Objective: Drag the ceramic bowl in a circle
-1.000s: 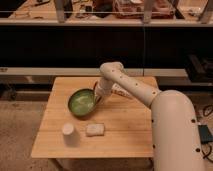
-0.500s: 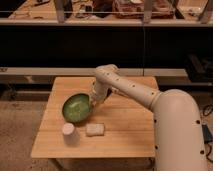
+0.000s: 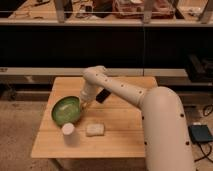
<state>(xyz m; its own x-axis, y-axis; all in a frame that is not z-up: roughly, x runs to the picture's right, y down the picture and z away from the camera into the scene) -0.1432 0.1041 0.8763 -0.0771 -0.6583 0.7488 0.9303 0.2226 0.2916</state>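
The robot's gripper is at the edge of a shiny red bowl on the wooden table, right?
Not quite: the camera view shows the ceramic bowl is green, not red. The rest holds: the gripper is at its right edge, on the wooden table.

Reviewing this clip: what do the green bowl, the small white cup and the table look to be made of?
The ceramic bowl, with the gripper at its right rim, looks like glazed ceramic: glossy green with highlights and a darker rim. The white cup is matte and plain, possibly paper or plastic; the look leaves it open. The table appears to be light wood with a smooth finish and faint plank lines.
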